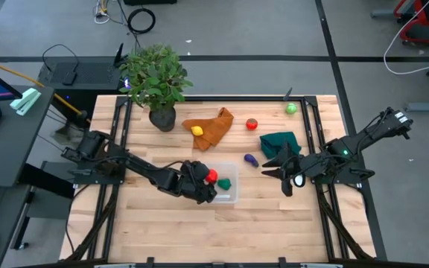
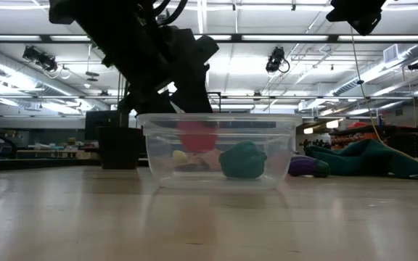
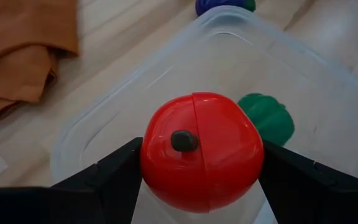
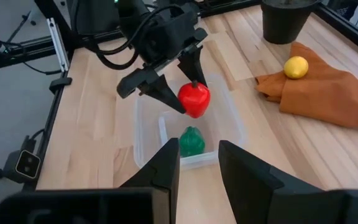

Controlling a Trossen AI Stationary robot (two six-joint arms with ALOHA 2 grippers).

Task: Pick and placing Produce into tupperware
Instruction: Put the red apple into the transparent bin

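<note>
The left claw [image 1: 210, 179] is clenched on a red toy fruit [image 3: 201, 151], one finger pressed to each side of it, and holds it above the open tupperware [image 1: 229, 195] near the middle of the bench [image 1: 274, 231]. In the low view the red piece [image 2: 197, 135] hangs inside the rim of the clear box [image 2: 220, 151], above its floor. A green piece [image 1: 225, 183] already lies in the box, just beside the red one at about 4 o'clock in the high view.

Outward from there, a purple piece [image 1: 250, 159] rests on the bare wood at 2 o'clock from the box. At 12 o'clock, an orange cloth [image 1: 213, 126] carries a yellow piece [image 1: 196, 131], and a second red piece [image 1: 252, 124] sits just past the cloth's edge. A second green piece [image 1: 291, 109] lies near the far right corner. The potted plant [image 1: 155, 78] stands at 11 o'clock.

The right claw [image 1: 283, 177] waits at 3 o'clock from the box, released with its fingers apart, beside a dark green cloth [image 1: 280, 141].
</note>
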